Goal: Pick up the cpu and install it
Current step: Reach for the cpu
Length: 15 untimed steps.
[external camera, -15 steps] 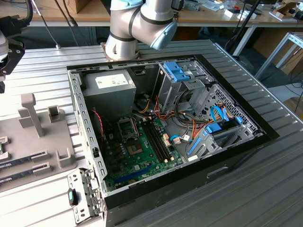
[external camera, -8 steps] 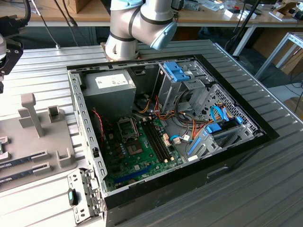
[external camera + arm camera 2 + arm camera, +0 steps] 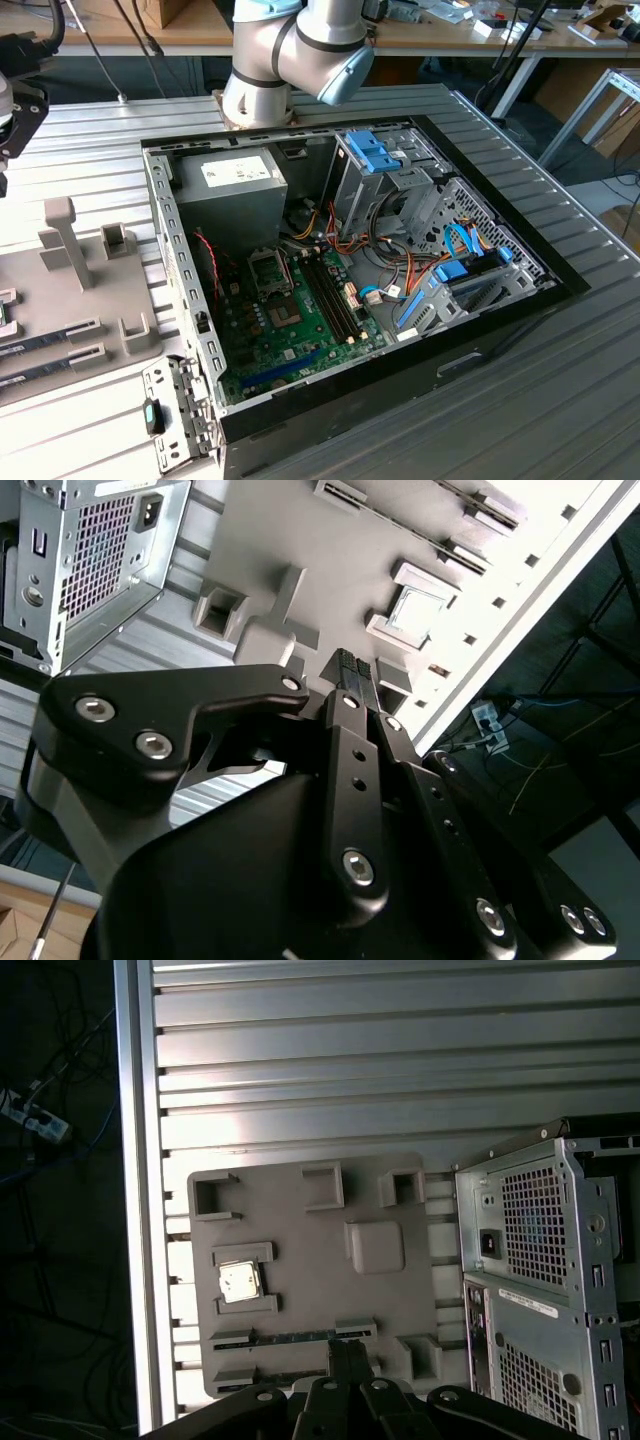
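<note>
Ribbed metal tabletop [image 3: 520, 400] carries everything in the exterior view, with cluttered workbenches behind at twelve o'clock. An open computer case [image 3: 180, 300] sits mid-table, its motherboard [image 3: 290, 340] exposed and the socket [image 3: 268, 268] bare. The arm [image 3: 300, 50] is mounted at twelve o'clock of the case. A grey fixture plate [image 3: 60, 300] lies at nine o'clock, on the exterior view's left.

Seen in the second wrist view, the gripper [image 3: 352, 670] has its fingers pressed together with nothing between them. It hangs above the fixture plate [image 3: 300, 530]. The cpu [image 3: 418, 610] rests flat in its walled pocket, apart from the fingertips.

From the first wrist view, the cpu [image 3: 240, 1282] lies in a pocket on the side of the fixture plate [image 3: 300, 1250] away from the case [image 3: 540, 1260], beside the table's edge rail. The gripper [image 3: 347, 1355] is offset from it.

The pick-up likely calls for centring squarely over the chip, parting the fingers wider than its edges, and gripping the rim evenly so it lifts level.
</note>
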Motion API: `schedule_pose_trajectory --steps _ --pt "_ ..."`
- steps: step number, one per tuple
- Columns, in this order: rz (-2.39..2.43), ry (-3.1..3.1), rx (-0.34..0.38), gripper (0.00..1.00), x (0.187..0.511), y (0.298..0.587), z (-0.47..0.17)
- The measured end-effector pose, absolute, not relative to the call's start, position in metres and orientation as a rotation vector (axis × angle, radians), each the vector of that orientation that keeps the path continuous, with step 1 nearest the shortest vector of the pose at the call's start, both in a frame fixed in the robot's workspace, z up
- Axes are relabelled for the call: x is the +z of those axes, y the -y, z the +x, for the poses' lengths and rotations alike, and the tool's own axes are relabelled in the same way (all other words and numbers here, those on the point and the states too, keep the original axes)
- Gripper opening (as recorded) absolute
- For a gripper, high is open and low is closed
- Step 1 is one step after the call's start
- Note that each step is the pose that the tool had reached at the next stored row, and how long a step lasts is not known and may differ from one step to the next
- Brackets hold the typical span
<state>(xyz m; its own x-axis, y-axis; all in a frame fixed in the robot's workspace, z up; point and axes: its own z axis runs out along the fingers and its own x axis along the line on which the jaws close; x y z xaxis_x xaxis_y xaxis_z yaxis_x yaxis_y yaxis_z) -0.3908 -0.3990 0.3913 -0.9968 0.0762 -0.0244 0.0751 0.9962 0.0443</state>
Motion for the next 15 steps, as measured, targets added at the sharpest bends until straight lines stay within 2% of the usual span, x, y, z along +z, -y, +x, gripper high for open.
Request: schedule_pose_trajectory --steps 15 --pt "0.118 -3.112 0.068 0.11 0.3912 0.3990 -0.3927"
